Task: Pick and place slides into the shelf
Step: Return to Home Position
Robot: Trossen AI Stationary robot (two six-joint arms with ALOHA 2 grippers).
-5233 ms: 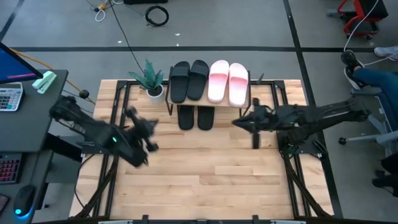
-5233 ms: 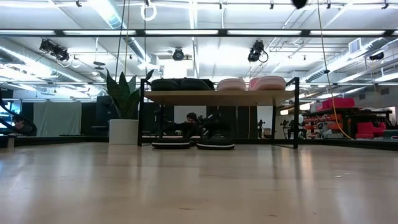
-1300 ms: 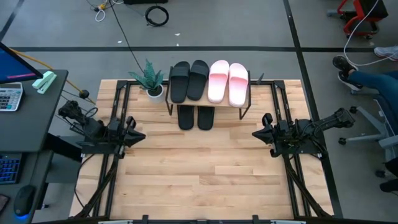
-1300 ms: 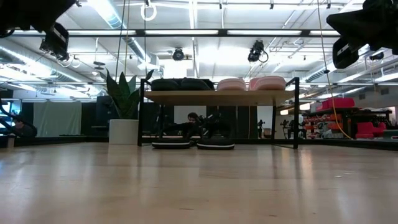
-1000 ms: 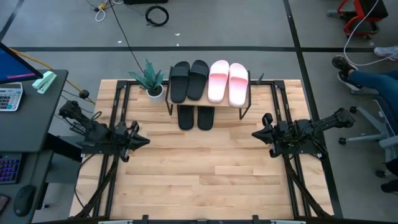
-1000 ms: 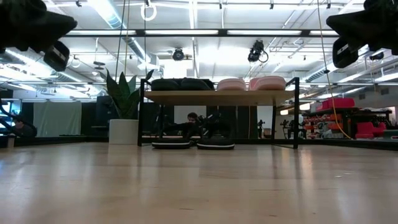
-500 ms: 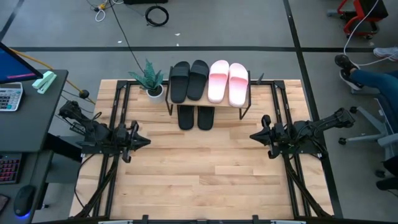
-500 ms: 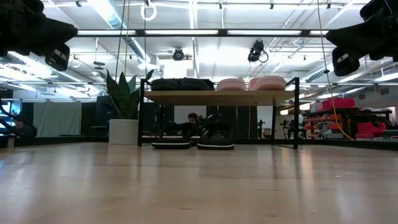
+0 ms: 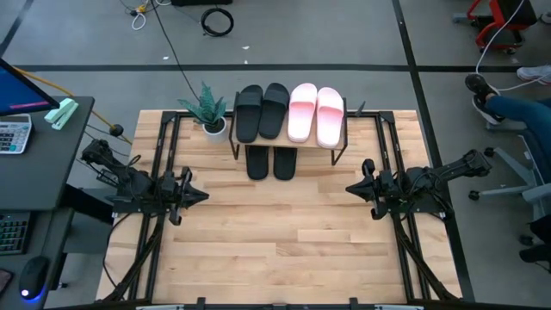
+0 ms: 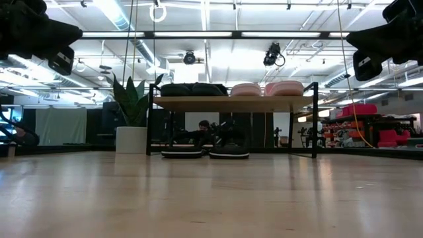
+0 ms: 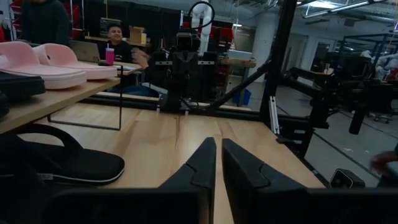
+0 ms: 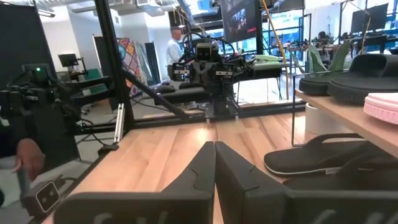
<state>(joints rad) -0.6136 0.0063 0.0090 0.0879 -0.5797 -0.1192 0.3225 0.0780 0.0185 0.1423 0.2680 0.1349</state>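
The shelf point(image 10: 231, 103) stands at the table's far middle. Two black slides point(image 9: 261, 112) and two pink slides point(image 9: 315, 114) lie side by side on its top board. Two more black slides point(image 9: 271, 162) rest soles down on the table under it, and both wrist views show them point(image 11: 68, 165) point(image 12: 311, 158). My left gripper point(image 9: 201, 195) is drawn back at the table's left edge, shut, and points level toward the middle. My right gripper point(image 9: 350, 188) is drawn back at the right edge, also shut. Neither has anything between its fingers point(image 11: 219, 146) point(image 12: 214, 148).
A potted plant point(image 9: 209, 112) stands on the table just left of the shelf. The bare wooden tabletop point(image 9: 275, 232) stretches from the shelf to the near edge. A desk with a calculator point(image 9: 13, 133) is off the left side, and a seated person's legs point(image 9: 516, 108) are at the far right.
Both arms have drawn back to the table's edges. My left gripper has turned a lot, and my right gripper has tipped slightly. The slides and the shelf have not moved.
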